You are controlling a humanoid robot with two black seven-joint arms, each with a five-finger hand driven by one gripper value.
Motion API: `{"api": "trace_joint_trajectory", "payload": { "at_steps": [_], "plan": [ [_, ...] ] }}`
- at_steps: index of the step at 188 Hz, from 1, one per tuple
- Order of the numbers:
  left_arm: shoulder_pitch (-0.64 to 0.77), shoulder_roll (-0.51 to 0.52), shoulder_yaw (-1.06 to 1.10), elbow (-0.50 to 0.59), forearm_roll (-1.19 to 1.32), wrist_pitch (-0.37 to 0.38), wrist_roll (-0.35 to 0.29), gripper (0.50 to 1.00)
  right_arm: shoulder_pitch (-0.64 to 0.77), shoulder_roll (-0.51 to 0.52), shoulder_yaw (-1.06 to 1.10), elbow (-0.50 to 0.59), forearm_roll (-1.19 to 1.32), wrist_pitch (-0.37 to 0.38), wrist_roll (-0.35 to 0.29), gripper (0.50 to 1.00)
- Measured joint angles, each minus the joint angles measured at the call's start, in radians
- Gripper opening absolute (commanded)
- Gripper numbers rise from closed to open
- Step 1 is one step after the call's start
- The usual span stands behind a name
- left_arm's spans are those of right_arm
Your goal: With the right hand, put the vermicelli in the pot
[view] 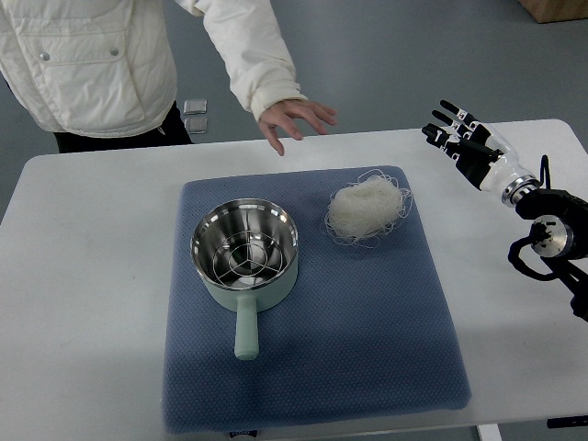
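Observation:
A white nest of vermicelli (368,209) lies on the blue mat (367,322), at its far right part. A pale green pot (244,250) with a steel inside and a wire rack stands to the left of it, handle toward the near edge. My right hand (457,133) comes in from the right edge and hovers above the table to the right of the vermicelli and a bit farther back. Its fingers are spread and hold nothing. My left arm does not show.
A person in a white jacket (101,55) stands at the far side of the white table (83,276). The person's hand (296,119) hovers over the far table edge, just behind the mat.

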Motion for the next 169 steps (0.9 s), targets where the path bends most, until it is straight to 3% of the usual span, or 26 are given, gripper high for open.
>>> {"api": "trace_joint_trajectory", "payload": {
  "at_steps": [115, 169],
  "plan": [
    [0.0, 0.0, -0.002, 0.001, 0.0, 0.002, 0.0, 1.0, -0.006, -0.003, -0.009, 0.005, -0.01, 0.002, 0.0, 0.921],
    [0.0, 0.0, -0.001, 0.001, 0.0, 0.002, 0.0, 1.0, -0.006, -0.002, -0.011, 0.005, -0.137, 0.002, -0.001, 0.921]
  ]
}}
